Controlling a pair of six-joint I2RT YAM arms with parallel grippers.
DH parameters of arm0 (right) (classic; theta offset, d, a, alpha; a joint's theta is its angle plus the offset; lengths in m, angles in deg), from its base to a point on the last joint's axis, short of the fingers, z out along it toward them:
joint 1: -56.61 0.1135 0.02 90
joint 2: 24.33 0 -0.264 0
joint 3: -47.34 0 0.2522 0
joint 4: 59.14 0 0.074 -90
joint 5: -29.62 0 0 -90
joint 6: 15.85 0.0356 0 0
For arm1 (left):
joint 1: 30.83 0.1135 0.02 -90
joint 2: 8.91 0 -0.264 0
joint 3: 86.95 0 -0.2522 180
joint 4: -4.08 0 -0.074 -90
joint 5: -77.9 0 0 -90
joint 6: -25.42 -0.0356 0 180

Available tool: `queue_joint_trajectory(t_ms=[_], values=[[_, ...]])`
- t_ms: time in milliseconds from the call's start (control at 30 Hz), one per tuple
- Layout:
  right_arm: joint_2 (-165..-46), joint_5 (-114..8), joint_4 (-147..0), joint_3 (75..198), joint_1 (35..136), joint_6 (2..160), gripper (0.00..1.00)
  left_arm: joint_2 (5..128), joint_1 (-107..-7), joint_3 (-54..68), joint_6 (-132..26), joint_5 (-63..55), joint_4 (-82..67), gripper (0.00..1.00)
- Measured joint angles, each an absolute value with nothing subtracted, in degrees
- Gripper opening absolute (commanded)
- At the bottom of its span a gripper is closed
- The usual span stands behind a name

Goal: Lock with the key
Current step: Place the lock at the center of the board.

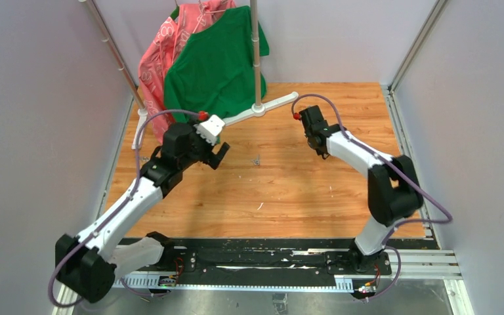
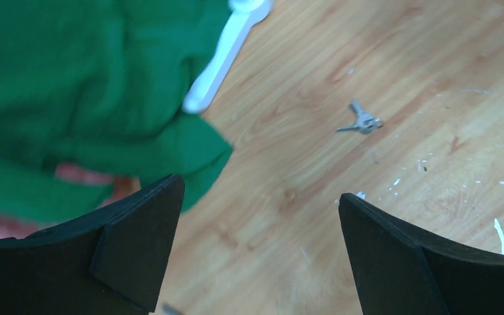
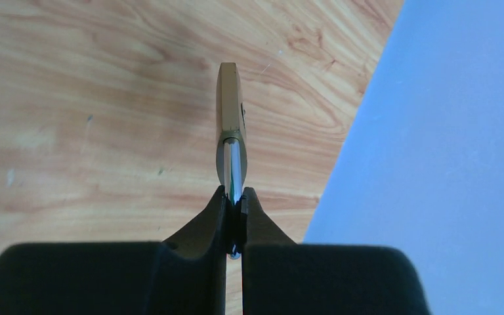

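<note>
Scuffed wooden table (image 1: 282, 197), grey walls, clothes rack (image 1: 254, 39) far left.
Green shirt (image 1: 216, 59) and pink shirt (image 1: 161, 49) hang beside left gripper (image 2: 259, 197), jaws wide, empty. A key (image 2: 361, 121) lies mid-table, in front of white rack foot (image 2: 220, 59). Right gripper (image 3: 235, 197) pinches padlock (image 3: 230, 105) by its shackle; lock edge-on, face hidden.

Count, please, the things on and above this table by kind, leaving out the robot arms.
key bunches: 2
padlock: 1
garments: 2, a green shirt and a pink garment
clothes stand: 1
Total: 6
</note>
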State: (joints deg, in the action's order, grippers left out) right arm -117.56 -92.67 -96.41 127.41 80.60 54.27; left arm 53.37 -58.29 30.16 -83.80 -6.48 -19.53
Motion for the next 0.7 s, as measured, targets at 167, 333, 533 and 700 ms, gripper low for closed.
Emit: queue_joint_trajectory(t_ms=[167,333,533,700], values=[[-128.68,-100.24,-97.04,133.9,80.91,50.36,0.0,45.18,-53.11,37.22,-73.42,-12.16,-20.49,1.0],[-135.55,-103.67,-100.04,135.63,82.35,50.23,0.08,42.71,-47.37,40.46,-65.03,-15.46,-22.06,1.0],[-135.85,-102.99,-103.73,135.63,84.42,53.18,0.38,40.65,-41.73,40.52,-55.52,-17.97,-24.23,1.0],[-135.87,-99.67,-107.32,135.6,86.63,56.56,0.7,40.67,-37.18,40.41,-47.96,-17.45,-28.14,0.95]])
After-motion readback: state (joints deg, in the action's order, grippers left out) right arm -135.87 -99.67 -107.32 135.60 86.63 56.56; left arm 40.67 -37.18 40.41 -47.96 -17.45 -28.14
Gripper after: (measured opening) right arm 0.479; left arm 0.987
